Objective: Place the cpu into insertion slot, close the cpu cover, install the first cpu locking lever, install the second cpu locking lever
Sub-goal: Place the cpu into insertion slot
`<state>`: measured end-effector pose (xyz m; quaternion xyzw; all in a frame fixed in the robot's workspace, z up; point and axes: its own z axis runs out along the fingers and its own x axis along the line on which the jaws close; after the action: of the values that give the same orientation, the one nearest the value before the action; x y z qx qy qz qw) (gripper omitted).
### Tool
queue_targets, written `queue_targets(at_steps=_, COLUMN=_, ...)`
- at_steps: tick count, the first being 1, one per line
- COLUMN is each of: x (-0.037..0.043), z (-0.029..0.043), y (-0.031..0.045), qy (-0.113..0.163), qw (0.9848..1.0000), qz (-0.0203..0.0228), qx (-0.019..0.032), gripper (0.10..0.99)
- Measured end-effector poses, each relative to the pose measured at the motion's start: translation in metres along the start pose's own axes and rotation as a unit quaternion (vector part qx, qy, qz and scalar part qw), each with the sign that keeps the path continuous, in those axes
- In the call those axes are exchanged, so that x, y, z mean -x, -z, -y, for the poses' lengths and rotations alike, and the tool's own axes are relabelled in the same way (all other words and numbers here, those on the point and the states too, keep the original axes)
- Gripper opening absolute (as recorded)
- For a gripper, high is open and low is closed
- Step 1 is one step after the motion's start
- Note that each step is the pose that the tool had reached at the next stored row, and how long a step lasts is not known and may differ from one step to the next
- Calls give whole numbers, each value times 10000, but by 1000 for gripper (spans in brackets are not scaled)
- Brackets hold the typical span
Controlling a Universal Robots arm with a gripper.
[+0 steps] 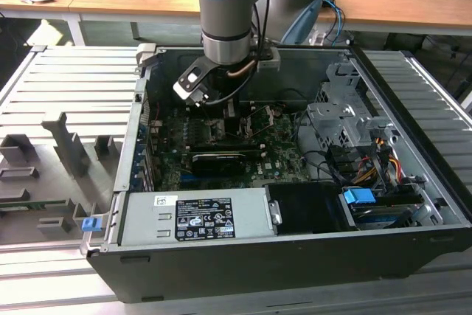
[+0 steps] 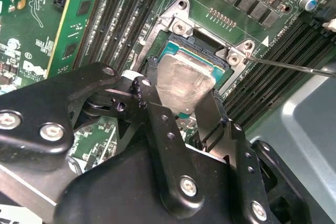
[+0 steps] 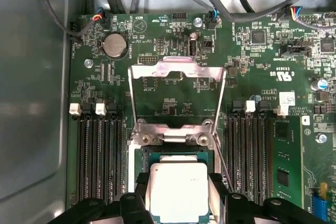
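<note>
**Chip at the socket, cover and levers not yet done**

We see the chip (image 3: 178,190) gripped on two opposite edges by the fingers (image 2: 207,116), which are closed onto it with its pale metal face up. It sits right over the socket (image 2: 176,24) in the middle of the green board (image 3: 262,72). In the second wrist view its far edge looks to be down inside the metal rim, but we cannot tell whether it is fully seated. We judge the first step nearly done, with the chip not yet let go.

The cover (image 3: 176,69) is swung open, hinged at the socket's far side, so closing it is left. A thin lever rod (image 2: 294,66) lies free beside a corner of the socket, unlatched. We take both levers as left to do. In the exterior view the arm (image 1: 225,27) reaches down into the open computer case (image 1: 221,271).
</note>
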<state>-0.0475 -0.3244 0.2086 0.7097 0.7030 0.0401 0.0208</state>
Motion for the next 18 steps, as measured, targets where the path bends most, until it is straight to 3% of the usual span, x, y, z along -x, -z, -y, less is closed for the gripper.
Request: queue_targets(at_steps=18, x=-25, z=-2, y=-54, qy=-71, qw=10000, qz=11, qx=-6, gripper=529)
